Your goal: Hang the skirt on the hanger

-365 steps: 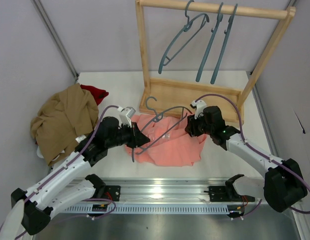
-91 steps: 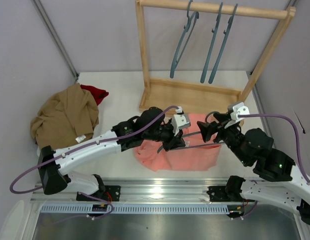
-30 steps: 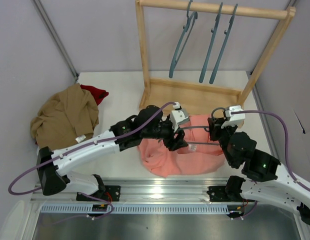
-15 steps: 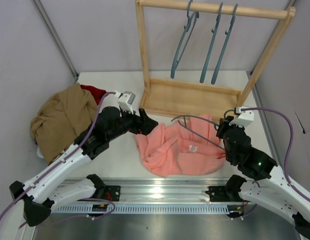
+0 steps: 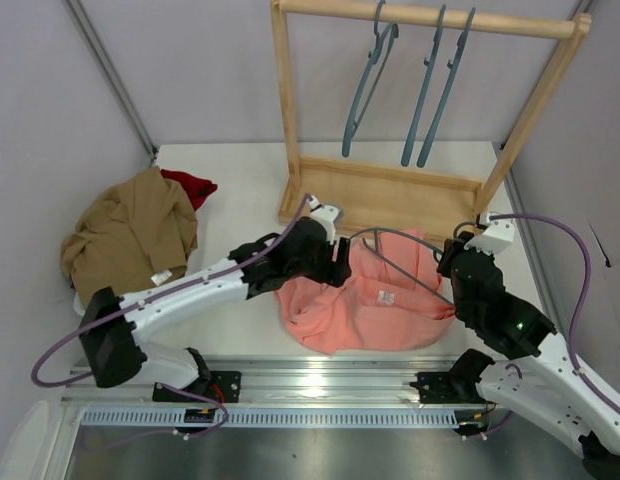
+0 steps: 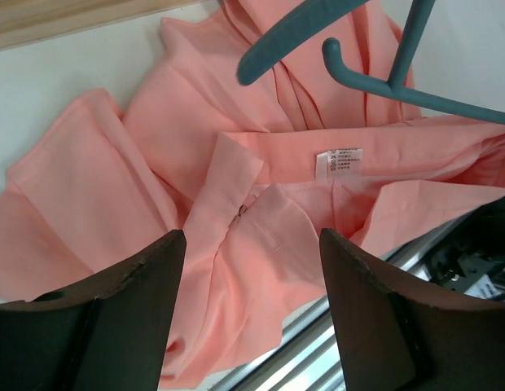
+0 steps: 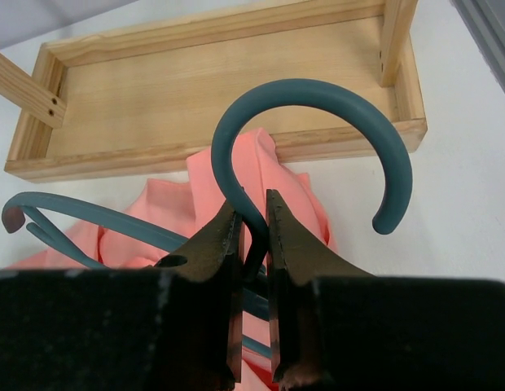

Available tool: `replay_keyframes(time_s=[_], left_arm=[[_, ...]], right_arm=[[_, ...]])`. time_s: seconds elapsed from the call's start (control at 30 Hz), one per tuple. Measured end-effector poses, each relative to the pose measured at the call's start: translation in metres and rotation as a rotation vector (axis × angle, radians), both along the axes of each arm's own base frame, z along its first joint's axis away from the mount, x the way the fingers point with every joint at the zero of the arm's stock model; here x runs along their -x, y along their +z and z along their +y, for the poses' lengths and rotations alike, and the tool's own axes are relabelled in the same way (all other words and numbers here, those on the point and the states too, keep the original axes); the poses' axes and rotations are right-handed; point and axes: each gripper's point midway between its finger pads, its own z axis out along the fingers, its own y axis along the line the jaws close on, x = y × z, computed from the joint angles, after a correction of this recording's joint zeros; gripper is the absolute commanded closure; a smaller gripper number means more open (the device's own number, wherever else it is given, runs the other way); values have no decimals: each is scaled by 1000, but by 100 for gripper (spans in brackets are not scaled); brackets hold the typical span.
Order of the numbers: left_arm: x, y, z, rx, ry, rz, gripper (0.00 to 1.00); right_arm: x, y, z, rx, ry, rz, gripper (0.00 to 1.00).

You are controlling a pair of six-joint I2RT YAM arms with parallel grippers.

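The salmon-pink skirt (image 5: 355, 305) lies crumpled on the table in front of the rack base, its white label (image 6: 337, 160) showing. The teal hanger (image 5: 392, 263) lies across it, one arm under a fold. My right gripper (image 7: 252, 218) is shut on the hanger's neck just below the hook (image 7: 311, 91), at the skirt's right edge (image 5: 448, 262). My left gripper (image 5: 335, 262) hovers open over the skirt's left part. Its dark fingers (image 6: 130, 309) frame the waistband fold (image 6: 236, 204) with nothing between them. The hanger (image 6: 415, 96) crosses the upper right of the left wrist view.
A wooden rack (image 5: 535, 110) stands at the back with three teal hangers (image 5: 422, 90) on its bar, above a tray-like base (image 7: 204, 90). A tan-brown garment (image 5: 130, 235) and a dark red one (image 5: 190, 185) lie at the left. A metal rail (image 5: 320, 385) runs along the front edge.
My left gripper let go near the hanger, swung away to the left, then came back over the skirt's left side, open. The right gripper closed on the hanger and shifted right.
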Motion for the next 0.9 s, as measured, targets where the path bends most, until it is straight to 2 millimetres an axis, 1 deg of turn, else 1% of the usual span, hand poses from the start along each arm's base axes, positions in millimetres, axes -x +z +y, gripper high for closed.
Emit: replay_keyframes(time_s=[0.07,0.17,0.27,0.4,0.5,0.53,0.57,0.6,0.63,0.67,0.7,0.73,0.83,0.9], left_arm=[[-1,-5,-12,-37,-15,-7,28],[-1,-17,-23,-96,-30,-12,31],[-2,-29,-30,-157,-37,-30,32],[6,-47,-43,-235,-74,-59,32],[13,-59,-49,-271,-100,-67,40],[15,-62,-50,-285,-107,-70,47],[15,-66,-51,-295,-109,-71,51],[15,-69,-51,-307,-112,-74,58],[14,-72,-50,-320,-110,-76,74],[12,-75,-49,-333,-108,-80,83],[11,-77,-48,-344,-105,-83,96],[9,-80,-46,-362,-104,-88,100],[8,-83,-41,-382,-74,-84,100],[7,-81,-36,-375,-38,-83,100]], right_arm=[[2,2,-2,-14,-4,-8,100],[3,3,-5,-31,-7,-19,100],[4,-6,-6,-33,-8,-6,100],[2,-15,-5,-48,-22,23,100],[2,-21,-5,-60,-32,45,100],[2,-22,-5,-62,-35,49,100],[1,-23,-5,-66,-37,53,100],[1,-24,-5,-71,-39,55,100],[1,-24,-5,-75,-40,56,100],[1,-25,-5,-79,-41,57,100],[0,-25,-5,-81,-41,57,100],[0,-25,-6,-81,-44,58,100],[0,-27,-7,-84,-47,61,100],[-1,-29,-6,-86,-41,67,100]])
